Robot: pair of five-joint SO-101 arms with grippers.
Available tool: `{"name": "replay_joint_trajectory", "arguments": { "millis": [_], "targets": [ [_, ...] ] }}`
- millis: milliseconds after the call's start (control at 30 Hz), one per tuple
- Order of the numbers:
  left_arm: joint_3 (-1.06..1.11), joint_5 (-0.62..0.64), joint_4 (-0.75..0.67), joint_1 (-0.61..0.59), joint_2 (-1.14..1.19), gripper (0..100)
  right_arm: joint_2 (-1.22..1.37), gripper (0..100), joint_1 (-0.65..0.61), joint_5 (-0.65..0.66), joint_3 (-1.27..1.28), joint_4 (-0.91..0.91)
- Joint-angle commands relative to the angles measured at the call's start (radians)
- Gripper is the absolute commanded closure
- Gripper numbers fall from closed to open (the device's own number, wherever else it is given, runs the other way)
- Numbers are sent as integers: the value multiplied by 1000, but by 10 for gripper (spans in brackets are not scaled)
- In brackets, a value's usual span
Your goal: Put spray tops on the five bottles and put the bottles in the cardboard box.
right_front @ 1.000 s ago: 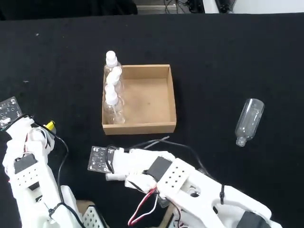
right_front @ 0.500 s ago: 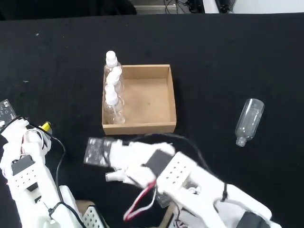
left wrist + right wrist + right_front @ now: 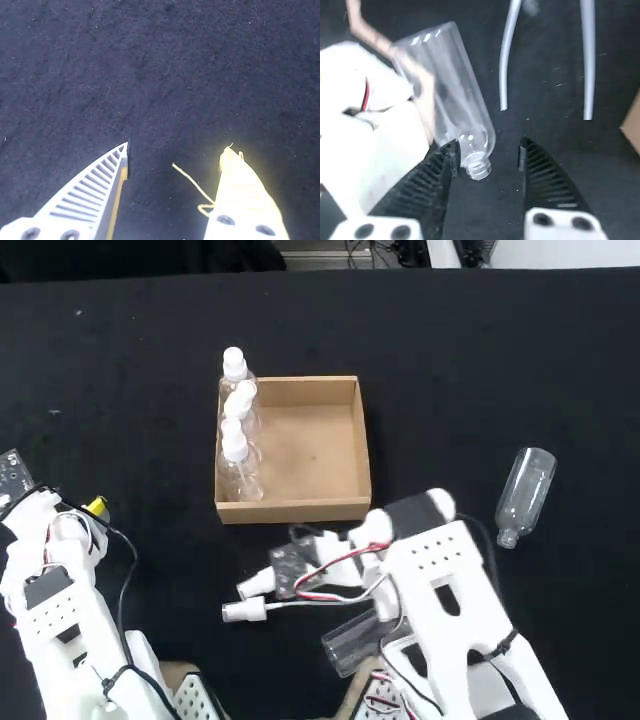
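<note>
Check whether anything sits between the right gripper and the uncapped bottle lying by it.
Nothing visible does. In the right wrist view the bottle lies with its open neck between the spread fingers of the right gripper.

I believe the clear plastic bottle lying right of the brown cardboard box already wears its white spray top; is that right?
Not quite: the clear plastic bottle lying right of the brown cardboard box is uncapped. The high view shows its neck bare and open.
</note>
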Motion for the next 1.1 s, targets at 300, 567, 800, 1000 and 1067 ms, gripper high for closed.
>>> {"name": "replay_joint_trajectory", "arguments": {
  "millis": [300,567,800,1000,1067],
  "targets": [
    [-16,6,-5,18,-8,791,-27,818,-71,110,53,87],
    [-16,6,-5,15,-8,791,-25,818,-132,110,217,-49],
    [-16,6,-5,16,-8,791,-27,818,-89,-78,246,-245],
    [-16,6,-5,13,-8,791,-27,818,-89,-331,246,-425],
    [-16,6,-5,12,-8,791,-27,818,-95,-351,245,-422]
  ]
}}
